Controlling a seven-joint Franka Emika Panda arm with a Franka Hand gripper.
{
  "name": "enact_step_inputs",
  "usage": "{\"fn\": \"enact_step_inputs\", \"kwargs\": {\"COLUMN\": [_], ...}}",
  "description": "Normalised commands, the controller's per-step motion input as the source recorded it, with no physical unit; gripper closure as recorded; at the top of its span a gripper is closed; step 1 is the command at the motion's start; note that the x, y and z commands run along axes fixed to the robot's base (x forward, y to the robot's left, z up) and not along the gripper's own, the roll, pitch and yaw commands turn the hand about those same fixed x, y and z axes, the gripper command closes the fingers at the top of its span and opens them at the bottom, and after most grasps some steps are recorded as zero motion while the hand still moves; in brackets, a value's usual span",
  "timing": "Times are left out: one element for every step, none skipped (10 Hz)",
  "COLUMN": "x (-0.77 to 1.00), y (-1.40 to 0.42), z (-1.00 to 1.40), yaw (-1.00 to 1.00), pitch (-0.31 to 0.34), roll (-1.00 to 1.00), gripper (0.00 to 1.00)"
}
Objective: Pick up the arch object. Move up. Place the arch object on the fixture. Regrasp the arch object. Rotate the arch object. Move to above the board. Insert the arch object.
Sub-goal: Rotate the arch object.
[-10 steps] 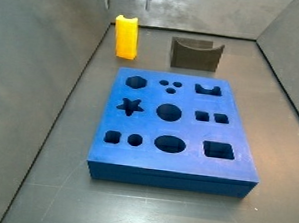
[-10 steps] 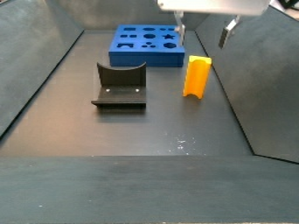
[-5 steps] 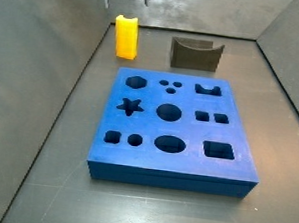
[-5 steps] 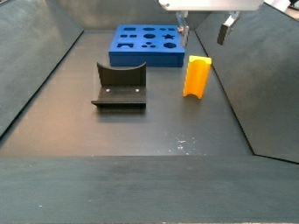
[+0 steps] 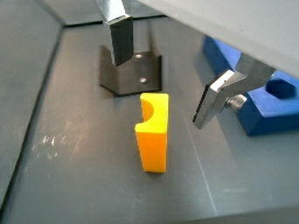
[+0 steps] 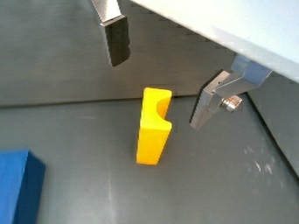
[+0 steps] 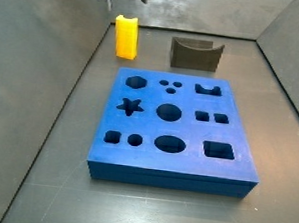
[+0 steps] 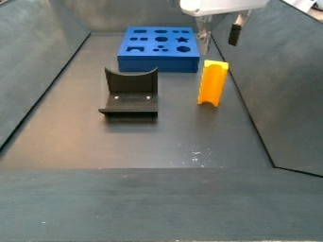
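Clearly, the gripper (image 5: 163, 74) hangs above the arch object (image 5: 152, 132) with its jaws wide apart and nothing between them; both wrist views show the two silver fingers (image 6: 114, 33) on either side of the yellow block, well clear of it. I judge this wide opening is kept so that the fingers can come down around the block for the first pick, which is not yet done.

The arch object stands upright on the dark floor, and its notch shows on the upper part of one long side in both wrist views. In a side view it (image 8: 213, 83) stands right of the fixture (image 8: 128, 93), apart from it, with the board (image 8: 161, 49) farther back.

The U-shaped dip of the fixture holds nothing. The cutouts of the board (image 7: 175, 126) are all empty, also the arch-shaped one at its far right corner, where the piece must probably go.
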Motion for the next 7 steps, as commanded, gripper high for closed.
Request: {"fn": "enact_step_inputs", "kwargs": {"x": [0.01,0.01,0.01,0.01,0.01,0.01,0.01], "y": [0.0,0.0,0.0,0.0,0.0,0.0,0.0], "z": [-0.01,-0.01,-0.01,-0.01,-0.01,-0.01,-0.01], "yaw": [1.0,1.0,1.0,1.0,1.0,1.0,1.0], "pitch": [-0.001,-0.001,-0.001,-0.001,-0.001,-0.001,-0.001], "roll": [0.0,0.0,0.0,0.0,0.0,0.0,0.0], "gripper": [0.0,0.0,0.0,0.0,0.0,0.0,0.0]}}
